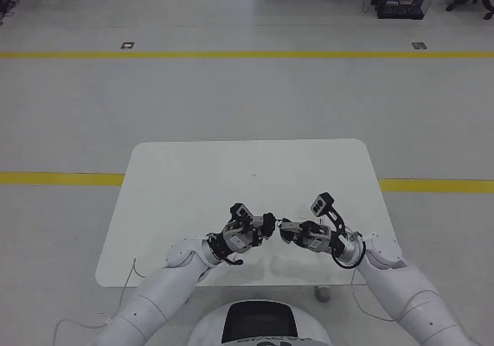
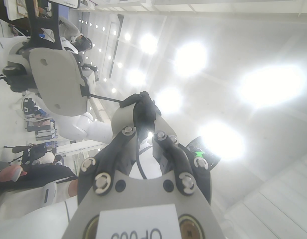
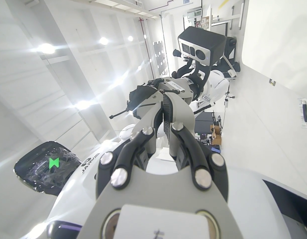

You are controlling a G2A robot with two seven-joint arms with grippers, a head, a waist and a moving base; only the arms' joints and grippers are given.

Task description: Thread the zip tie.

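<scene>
The left gripper [image 2: 143,111] is pressed together on the black zip tie [image 2: 103,98]. The tie's thin strap runs across to the right gripper [image 3: 165,109], which is also squeezed tight and apparently pinches the strap's other end. Both meet nearly tip to tip over the middle of the white table [image 1: 229,169].

a white worktop [image 1: 195,182] with rounded corners stands on a pale grey floor [image 1: 229,104]. one yellow line [image 1: 229,54] crosses the floor well beyond the worktop's far edge. a second yellow line [image 1: 48,178] passes under the worktop, showing on both sides.
</scene>
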